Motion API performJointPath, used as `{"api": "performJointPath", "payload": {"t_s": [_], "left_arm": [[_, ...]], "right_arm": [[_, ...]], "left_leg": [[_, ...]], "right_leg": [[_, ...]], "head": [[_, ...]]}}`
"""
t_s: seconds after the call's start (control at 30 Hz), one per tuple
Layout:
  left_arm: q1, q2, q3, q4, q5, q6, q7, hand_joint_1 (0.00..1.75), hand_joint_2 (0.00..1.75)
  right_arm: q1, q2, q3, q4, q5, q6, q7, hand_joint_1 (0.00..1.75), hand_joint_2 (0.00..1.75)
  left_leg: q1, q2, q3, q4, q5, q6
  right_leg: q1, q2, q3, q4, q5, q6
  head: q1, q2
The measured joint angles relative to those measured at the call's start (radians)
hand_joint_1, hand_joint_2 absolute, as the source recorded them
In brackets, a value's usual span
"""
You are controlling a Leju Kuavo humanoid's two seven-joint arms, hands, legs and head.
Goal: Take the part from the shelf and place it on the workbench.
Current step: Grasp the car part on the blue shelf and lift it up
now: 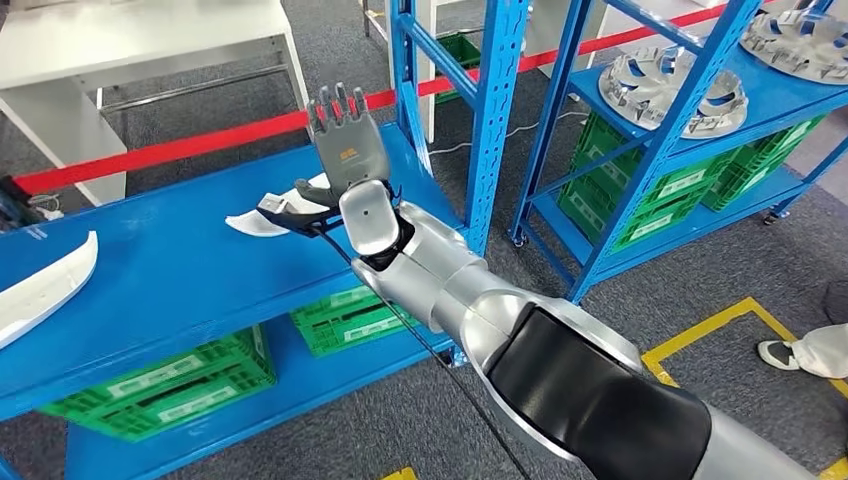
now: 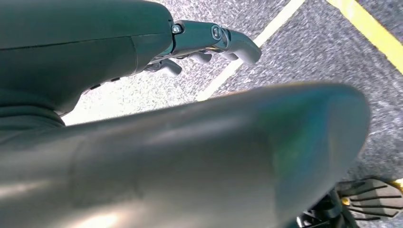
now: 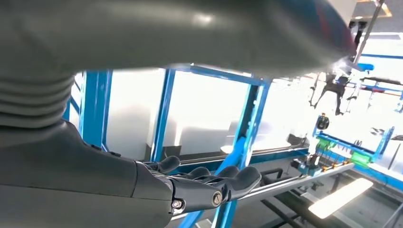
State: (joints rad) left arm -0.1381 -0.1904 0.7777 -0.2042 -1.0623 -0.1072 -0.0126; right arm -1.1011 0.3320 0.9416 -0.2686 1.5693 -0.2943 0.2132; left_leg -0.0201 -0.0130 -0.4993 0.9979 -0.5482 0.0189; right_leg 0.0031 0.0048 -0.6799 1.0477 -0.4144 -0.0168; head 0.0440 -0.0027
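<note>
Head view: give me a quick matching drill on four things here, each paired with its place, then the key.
Things:
1. right robot hand
2. white part
3. metal impellers
4. green crates

Places:
A. on the right rack's shelf
B. lying on the blue shelf, just left of the wrist
C. under the blue shelf
D. raised over the blue shelf, fingers spread, holding nothing

Pairs: 1-D, 2-B, 3-A, 4-C

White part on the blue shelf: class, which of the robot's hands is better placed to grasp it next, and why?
Right. The right hand is stretched over the shelf, fingers apart, beside the white part. The left hand hangs over the floor.
</note>
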Motion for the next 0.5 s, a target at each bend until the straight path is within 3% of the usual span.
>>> {"api": "performJointPath", "payload": {"t_s": [0.1,0.17,0.2,0.27,0.3,0.33,0.37,0.43,0.47,0.5], "left_arm": [[-0.001,0.002,0.0,-0.002,-0.003,0.0,-0.001,0.0,0.0],[-0.003,0.004,-0.001,-0.004,-0.005,-0.001,-0.001,0.0,0.0],[-0.003,0.005,-0.001,-0.006,-0.006,-0.001,0.0,0.0,0.0],[-0.004,0.005,-0.001,-0.005,-0.006,-0.002,0.005,0.0,0.0],[-0.002,0.005,-0.001,-0.005,-0.006,-0.002,0.008,0.0,0.0],[0.001,0.005,-0.001,-0.005,-0.006,-0.002,0.011,0.0,0.0],[0.003,0.005,-0.001,-0.005,-0.006,-0.002,0.012,0.0,0.0],[0.006,0.006,-0.001,-0.005,-0.005,-0.002,0.013,0.0,0.0],[0.007,0.006,-0.001,-0.004,-0.005,-0.002,0.013,0.0,0.0],[0.007,0.006,-0.001,-0.003,-0.005,-0.002,0.013,0.0,0.0]], "right_arm": [[-0.001,-0.004,0.001,0.0,-0.001,0.002,0.002,0.0,1.75],[-0.004,-0.004,0.001,0.0,-0.002,0.002,0.001,0.0,1.75],[-0.005,-0.004,0.001,0.0,-0.002,0.002,-0.001,0.0,1.75],[-0.004,-0.004,0.001,0.001,-0.001,0.003,-0.002,0.0,1.75],[-0.001,-0.004,0.001,0.001,0.0,0.004,-0.002,0.0,1.75],[0.002,-0.004,0.001,0.001,0.0,0.005,-0.002,0.0,1.75],[0.005,-0.004,0.001,0.002,0.0,0.006,-0.001,0.0,1.75],[0.007,-0.004,0.001,0.002,0.0,0.008,-0.001,0.0,1.75],[0.006,-0.004,0.002,0.002,0.0,0.008,-0.001,0.0,1.75],[0.006,-0.004,0.002,0.002,0.0,0.009,-0.001,0.0,1.75]], "left_leg": [[0.001,0.003,0.014,-0.007,-0.021,-0.015],[0.002,0.006,0.011,0.026,-0.037,-0.029],[0.005,0.008,-0.012,0.074,-0.055,-0.036],[0.013,0.009,-0.105,0.211,-0.095,-0.048],[0.017,0.009,-0.153,0.264,-0.097,-0.052],[0.021,0.009,-0.188,0.285,-0.076,-0.055],[0.024,0.009,-0.204,0.266,-0.03,-0.057],[0.028,0.009,-0.191,0.146,0.091,-0.058],[0.027,0.009,-0.178,0.09,0.132,-0.058],[0.027,0.009,-0.165,0.053,0.149,-0.056]], "right_leg": [[0.002,0.003,0.021,-0.012,-0.029,-0.012],[-0.005,0.003,0.047,-0.019,-0.037,-0.022],[-0.009,0.001,0.061,-0.022,-0.041,-0.026],[-0.011,0.0,0.085,-0.023,-0.057,-0.03],[-0.012,0.001,0.097,-0.024,-0.068,-0.03],[-0.013,0.002,0.11,-0.024,-0.08,-0.03],[-0.014,0.004,0.126,-0.023,-0.094,-0.029],[-0.016,0.005,0.156,-0.023,-0.121,-0.021],[-0.015,0.007,0.167,-0.023,-0.133,-0.015],[-0.014,0.008,0.173,-0.022,-0.141,-0.009]], "head": [[0.0,0.0],[-0.004,0.0],[-0.007,0.0],[-0.011,0.0],[-0.01,0.0],[-0.01,0.0],[-0.011,0.0],[-0.01,0.0],[-0.011,0.0],[-0.012,0.0]]}}
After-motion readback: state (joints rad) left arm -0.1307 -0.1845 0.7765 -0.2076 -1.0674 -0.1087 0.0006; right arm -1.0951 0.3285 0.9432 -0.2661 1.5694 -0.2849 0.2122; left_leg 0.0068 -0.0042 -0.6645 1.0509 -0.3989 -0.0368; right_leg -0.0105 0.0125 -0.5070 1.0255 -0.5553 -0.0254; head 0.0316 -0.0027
